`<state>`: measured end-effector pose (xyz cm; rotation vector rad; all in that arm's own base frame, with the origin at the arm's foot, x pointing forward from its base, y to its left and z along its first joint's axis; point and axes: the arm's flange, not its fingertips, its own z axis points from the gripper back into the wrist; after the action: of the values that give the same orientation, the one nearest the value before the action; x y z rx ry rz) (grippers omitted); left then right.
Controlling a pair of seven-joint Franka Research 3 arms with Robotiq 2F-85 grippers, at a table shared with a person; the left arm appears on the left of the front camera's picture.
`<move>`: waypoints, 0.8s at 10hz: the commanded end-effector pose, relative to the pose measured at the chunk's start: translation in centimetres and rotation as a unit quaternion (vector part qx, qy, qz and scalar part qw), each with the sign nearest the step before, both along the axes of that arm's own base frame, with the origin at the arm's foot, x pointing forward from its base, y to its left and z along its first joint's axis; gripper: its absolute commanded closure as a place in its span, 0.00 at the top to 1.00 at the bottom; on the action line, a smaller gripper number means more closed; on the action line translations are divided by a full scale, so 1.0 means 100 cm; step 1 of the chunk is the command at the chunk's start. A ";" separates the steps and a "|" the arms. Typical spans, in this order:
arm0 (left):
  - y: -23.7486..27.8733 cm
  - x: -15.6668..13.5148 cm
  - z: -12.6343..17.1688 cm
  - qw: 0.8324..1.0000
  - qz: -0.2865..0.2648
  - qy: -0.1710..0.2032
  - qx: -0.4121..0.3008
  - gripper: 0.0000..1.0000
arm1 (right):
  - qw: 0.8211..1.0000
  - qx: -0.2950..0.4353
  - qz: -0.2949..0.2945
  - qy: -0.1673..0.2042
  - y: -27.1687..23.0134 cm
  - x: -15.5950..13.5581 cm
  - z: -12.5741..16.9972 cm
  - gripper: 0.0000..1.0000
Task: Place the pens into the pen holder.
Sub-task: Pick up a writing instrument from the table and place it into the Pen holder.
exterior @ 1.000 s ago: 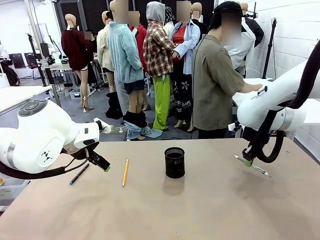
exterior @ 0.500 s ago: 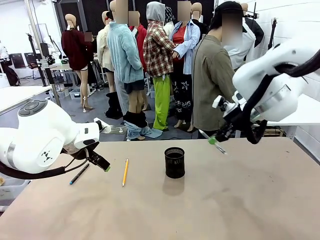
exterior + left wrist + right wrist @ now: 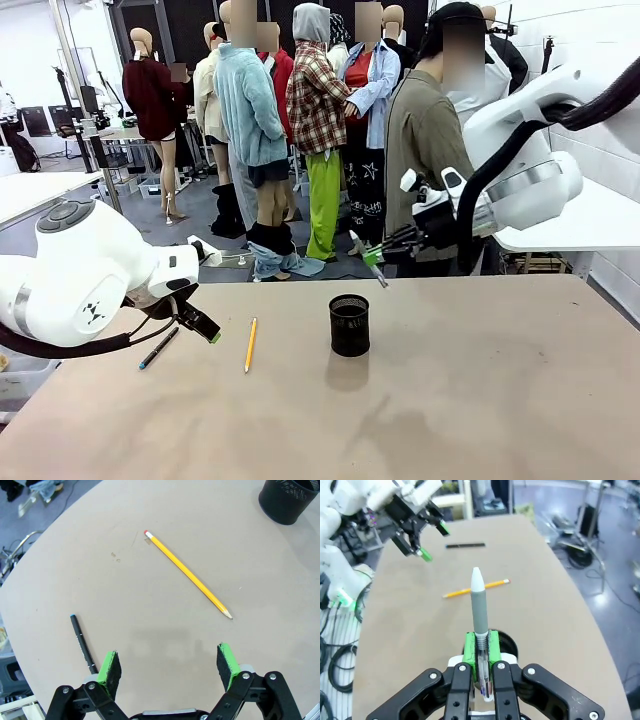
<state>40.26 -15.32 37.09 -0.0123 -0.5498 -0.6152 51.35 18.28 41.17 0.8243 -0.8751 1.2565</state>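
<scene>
A black mesh pen holder (image 3: 349,325) stands mid-table. Just above and behind it hangs a whitish pen (image 3: 368,260), tilted, with my right gripper (image 3: 373,257) shut on it. Across my right fingers, the pen (image 3: 479,605) sticks out on both sides of my right gripper (image 3: 480,642), and the holder's rim (image 3: 507,641) shows right below. A yellow pencil (image 3: 251,345) and a black pen with a blue end (image 3: 159,347) lie flat left of the holder. My left gripper (image 3: 205,328) hovers open between them, above the table; both the pencil (image 3: 187,574) and black pen (image 3: 82,642) lie ahead of its gripper (image 3: 167,667).
The brown table (image 3: 450,400) has bare room to the right and front. A person in an olive shirt (image 3: 425,170) stands at the far edge behind my right arm. The holder (image 3: 289,497) sits at the top right corner of the left wrist view.
My right arm rose from the table's right side with the whitish pen and swung left to above the holder. The left arm has not moved.
</scene>
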 end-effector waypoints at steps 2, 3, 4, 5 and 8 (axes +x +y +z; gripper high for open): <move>0.002 0.000 0.000 1.000 0.002 0.000 -0.002 1.00 | 0.999 0.051 0.015 0.010 0.021 0.022 -0.011 0.00; 0.002 0.000 0.000 1.000 0.002 0.000 -0.002 1.00 | 0.999 0.047 0.008 0.017 0.032 0.027 -0.017 0.00; 0.002 0.000 0.000 1.000 0.002 0.000 -0.002 1.00 | 0.999 0.045 0.009 0.025 0.037 0.034 -0.025 0.00; 0.002 0.000 0.000 1.000 0.002 0.000 -0.002 1.00 | 0.999 0.047 0.004 0.016 0.039 0.037 -0.033 0.00; 0.002 0.000 0.000 1.000 0.002 0.000 -0.002 1.00 | 0.997 0.045 0.021 0.055 0.051 0.043 -0.050 0.00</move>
<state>40.26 -15.32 37.09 -0.0122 -0.5498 -0.6153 55.09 22.49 36.31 0.9602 -0.8401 1.2197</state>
